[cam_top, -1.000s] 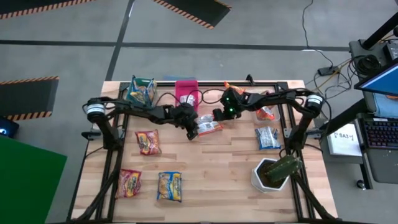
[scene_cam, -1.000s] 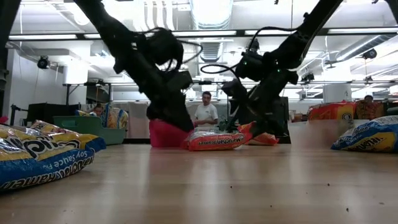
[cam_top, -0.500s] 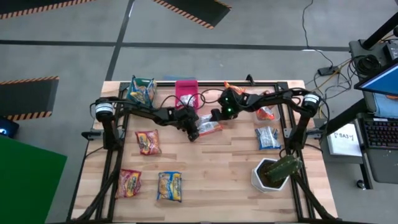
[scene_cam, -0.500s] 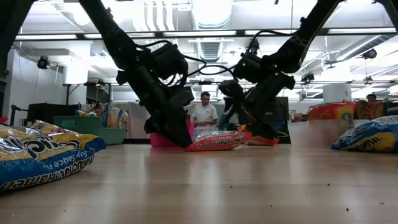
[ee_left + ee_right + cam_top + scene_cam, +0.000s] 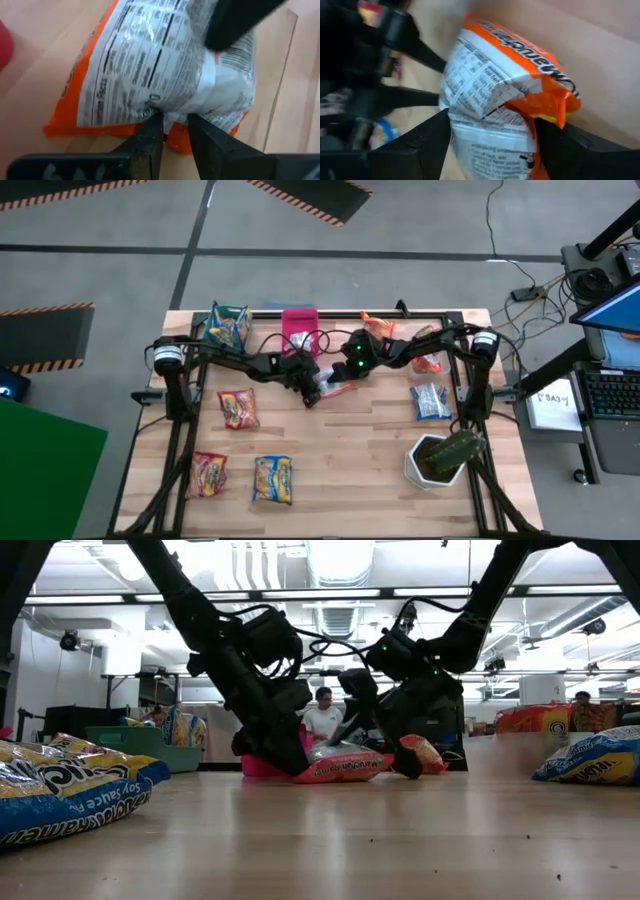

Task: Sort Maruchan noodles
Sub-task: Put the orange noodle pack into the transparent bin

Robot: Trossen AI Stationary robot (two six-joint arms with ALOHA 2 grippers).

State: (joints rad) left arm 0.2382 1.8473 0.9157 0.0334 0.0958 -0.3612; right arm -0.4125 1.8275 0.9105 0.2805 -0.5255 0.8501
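— High view: what was laid out on the wooden table [image 5: 350,470], and where was the packet being worked?

— Loose noodle packets were spread over the table, with an orange packet [image 5: 335,387] at mid-table, just near of the pink bin [image 5: 297,323], between both arms.

— How was it held?

— Its crimped end seam was pinched between the narrow fingers of the left gripper [image 5: 172,131]. The right gripper [image 5: 492,137] was set wide, its fingers straddling the other end.

— How was it judged to handle?

— Light, crinkly and slippery, with a brittle block inside; the flat seams were judged the safest hold.
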